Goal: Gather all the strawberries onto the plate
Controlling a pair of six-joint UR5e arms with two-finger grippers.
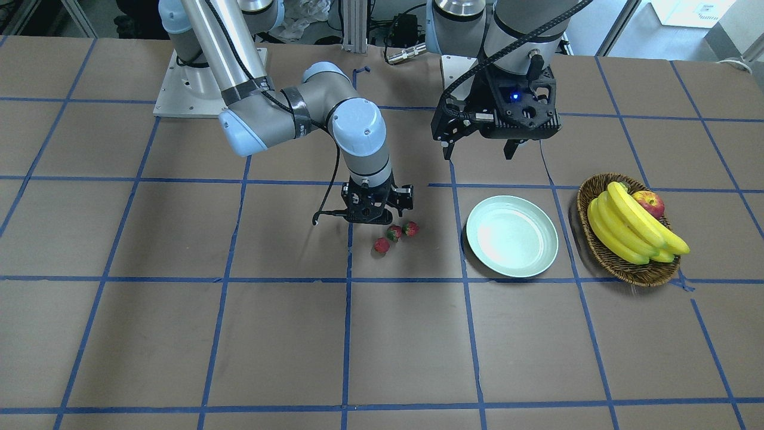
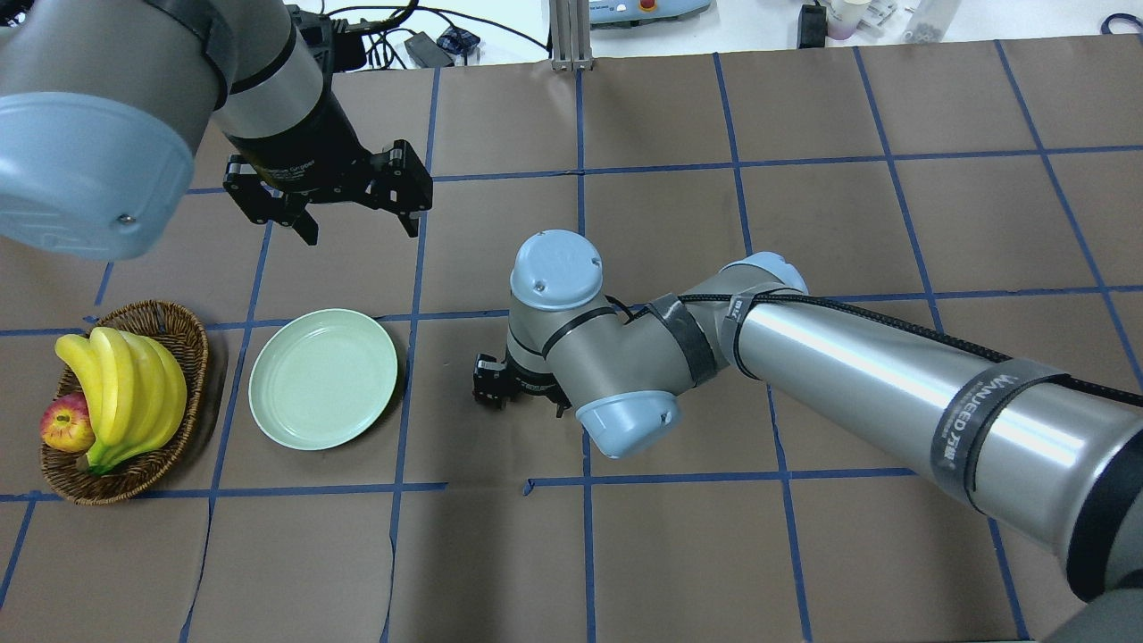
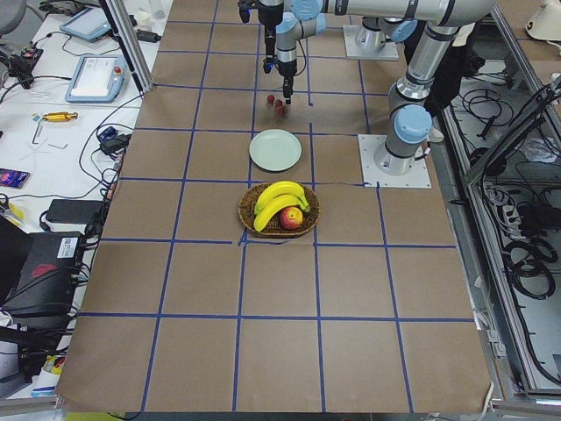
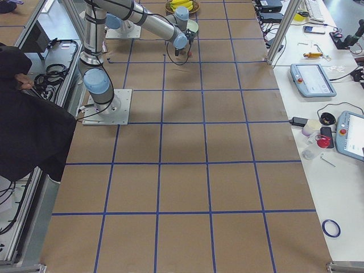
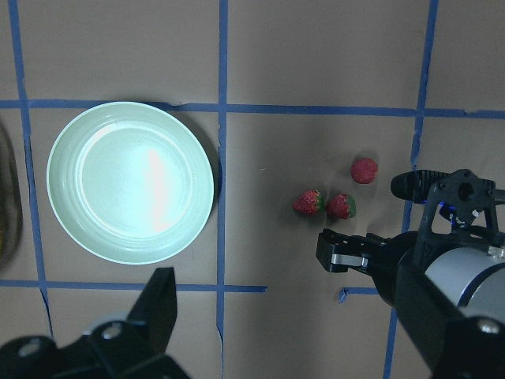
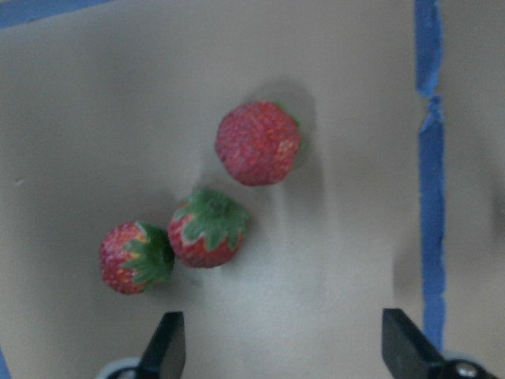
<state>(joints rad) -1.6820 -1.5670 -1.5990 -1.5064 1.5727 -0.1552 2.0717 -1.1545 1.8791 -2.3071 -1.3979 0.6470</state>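
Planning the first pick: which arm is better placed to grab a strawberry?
Right. The right gripper, open, hangs low beside the three strawberries on the table; the left gripper hovers high near the empty plate.

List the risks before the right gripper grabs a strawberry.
1. Two strawberries touch, so the open right gripper closing on one may knock the other and set it rolling.
2. The left gripper hangs open near the plate; delivering a berry there might bring the two grippers too close.
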